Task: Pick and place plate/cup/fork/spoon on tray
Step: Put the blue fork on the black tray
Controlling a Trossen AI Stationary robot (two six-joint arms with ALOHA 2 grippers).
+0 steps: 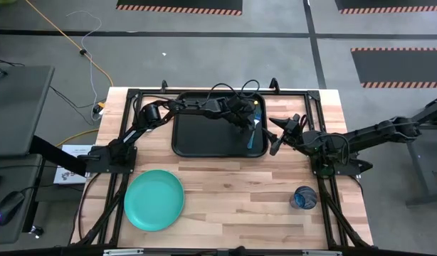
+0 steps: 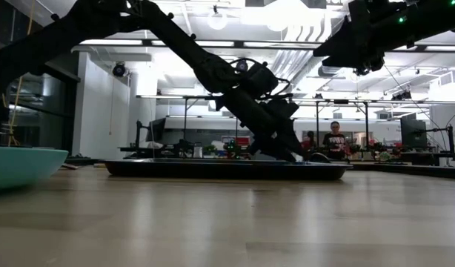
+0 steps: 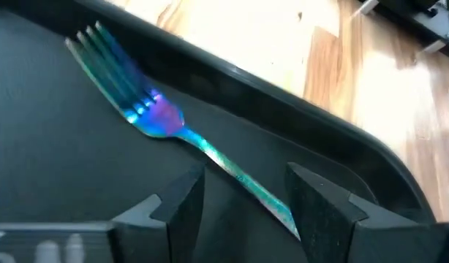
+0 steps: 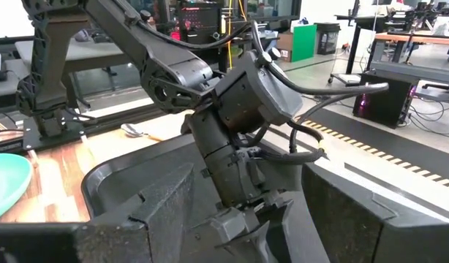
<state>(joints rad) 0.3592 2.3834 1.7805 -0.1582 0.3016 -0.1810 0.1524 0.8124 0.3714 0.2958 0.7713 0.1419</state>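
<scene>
Left gripper (image 3: 243,201) open — shiny rainbow metal fork (image 3: 166,124) lies between its fingers on the black tray (image 3: 56,153); right gripper (image 1: 277,135) open nearby.

The worktop (image 1: 233,178) is pale wood with visible grain and a smooth, slightly shiny finish. The tray (image 3: 56,139) is black matt plastic. The fork (image 3: 162,120) is glossy metal with a rainbow blue-purple sheen. The plate (image 1: 154,199) looks like smooth turquoise plastic, and the cup (image 1: 304,198) like translucent blue plastic.
</scene>
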